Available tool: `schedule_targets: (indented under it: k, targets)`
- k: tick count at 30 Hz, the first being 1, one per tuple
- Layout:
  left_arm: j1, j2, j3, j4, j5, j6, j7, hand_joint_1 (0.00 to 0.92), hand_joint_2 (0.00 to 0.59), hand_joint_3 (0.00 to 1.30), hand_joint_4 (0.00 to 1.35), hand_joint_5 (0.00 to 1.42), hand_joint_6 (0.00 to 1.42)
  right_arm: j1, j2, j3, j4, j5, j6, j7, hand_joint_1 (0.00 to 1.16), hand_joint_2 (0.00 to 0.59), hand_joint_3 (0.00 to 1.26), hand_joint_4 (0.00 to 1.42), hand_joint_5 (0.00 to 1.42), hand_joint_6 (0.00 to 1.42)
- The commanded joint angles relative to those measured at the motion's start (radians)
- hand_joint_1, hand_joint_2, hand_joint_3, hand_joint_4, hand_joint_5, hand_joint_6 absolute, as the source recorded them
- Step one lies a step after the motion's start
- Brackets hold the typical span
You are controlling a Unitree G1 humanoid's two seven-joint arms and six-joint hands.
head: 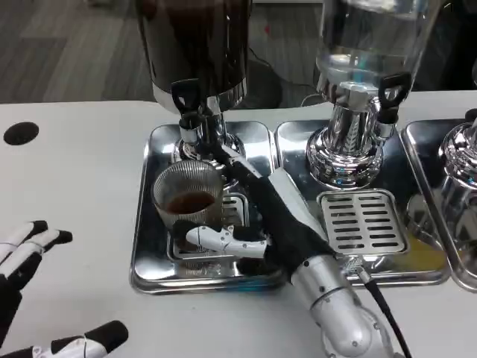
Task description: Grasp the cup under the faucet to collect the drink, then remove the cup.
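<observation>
**Cup under the dark dispenser, drink partly collected**

Landmark: the left steel drip tray (149, 224), sitting on the white bench (74, 149).

- Dark dispenser (197, 52): stands at the back of the tray, its black tap lever (185, 95) and spout over the tray's rear half. A clear-bodied dispenser (365, 45) stands on a second tray (428, 277) touching the landmark tray's right edge.
- Right arm: the silver forearm (332, 302) comes in over the tray's front right corner. The right hand (261, 216) reaches across the tray; one finger crosses the cup's front from the right, others run up behind it toward the tap. It looks to be open around the cup, not yet holding it.
- Left hand (33, 298): above the bench well to the left of the tray, fingers spread, holding nothing.
- Ribbed glass cup (188, 198): upright on the tray's slotted grate, directly below the spout. A shallow pool of brown drink (188, 203) lies at the bottom; no stream can be made out.

Judgement: filling is the step in hand, and the level is low. To do it well, keep the cup upright and centred under the spout, close the grip firm but not squeezing, and work the lever steadily. Close the tap and let drips finish before drawing the cup out toward the tray's front, level, clear of the spout.
</observation>
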Motion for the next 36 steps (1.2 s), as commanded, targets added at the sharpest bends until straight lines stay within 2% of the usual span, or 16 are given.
schedule_targets:
  k: [1, 22, 36]
  targets:
    - [0.02, 0.005, 0.02, 0.003, -0.016, -0.016, -0.015, 0.0, 0.06, 0.24, 0.12, 0.2, 0.56, -0.027, 0.015, 0.006, 0.029, -0.007, 0.01, -0.018, 0.64, 0.096, 0.08, 0.09, 0.11, 0.0]
    - [0.044, 0.003, 0.06, 0.038, -0.055, -0.05, -0.011, 0.0, 0.065, 0.28, 0.15, 0.22, 0.56, -0.083, 0.057, 0.032, 0.141, -0.011, 0.012, -0.081, 0.65, 0.099, 0.08, 0.1, 0.12, 0.0]
    - [0.052, 0.001, 0.085, 0.045, -0.071, -0.06, -0.011, 0.0, 0.071, 0.29, 0.16, 0.23, 0.56, -0.112, 0.072, 0.044, 0.208, -0.007, 0.007, -0.121, 0.66, 0.092, 0.18, 0.17, 0.17, 0.04]
